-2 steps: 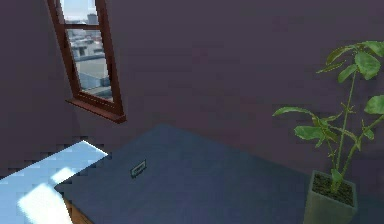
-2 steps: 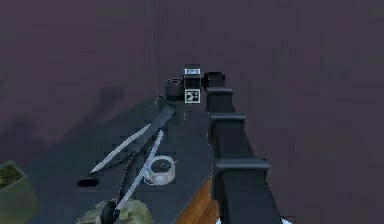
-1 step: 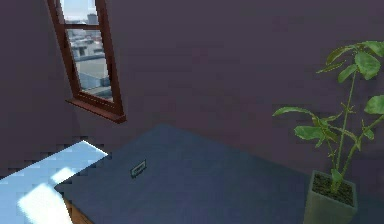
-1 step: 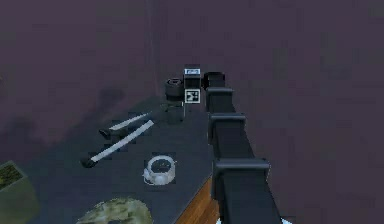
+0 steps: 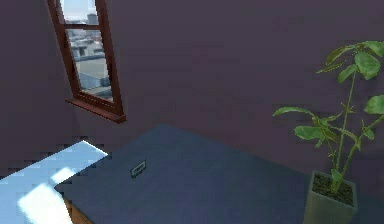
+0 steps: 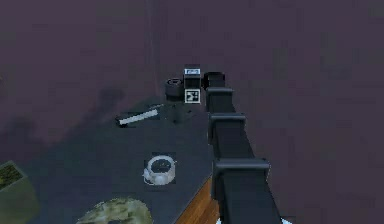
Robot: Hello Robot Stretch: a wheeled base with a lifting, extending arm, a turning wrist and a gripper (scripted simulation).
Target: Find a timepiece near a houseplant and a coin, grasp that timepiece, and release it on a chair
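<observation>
A houseplant (image 5: 345,110) with broad green leaves stands in a grey pot (image 5: 333,202) at the right end of a dark blue tabletop (image 5: 220,180). A small flat thing (image 5: 138,168) lies near the table's left end. In the arm side view the arm (image 6: 235,150) reaches out over the tabletop (image 6: 90,150). The gripper (image 6: 169,107) sits right of the two white squares (image 6: 191,96). A flat grey thing (image 6: 140,117) lies left of it, so I cannot tell whether the gripper holds anything. A small white round thing (image 6: 160,169) with a darker middle lies nearer, left of the arm.
A wood-framed window (image 5: 90,55) is set in the dark wall beyond the table's left end, with a sunlit patch of floor (image 5: 40,185) below it. A mottled green thing (image 6: 118,212) lies at the arm side view's bottom edge. An olive block (image 6: 12,182) shows at its left edge.
</observation>
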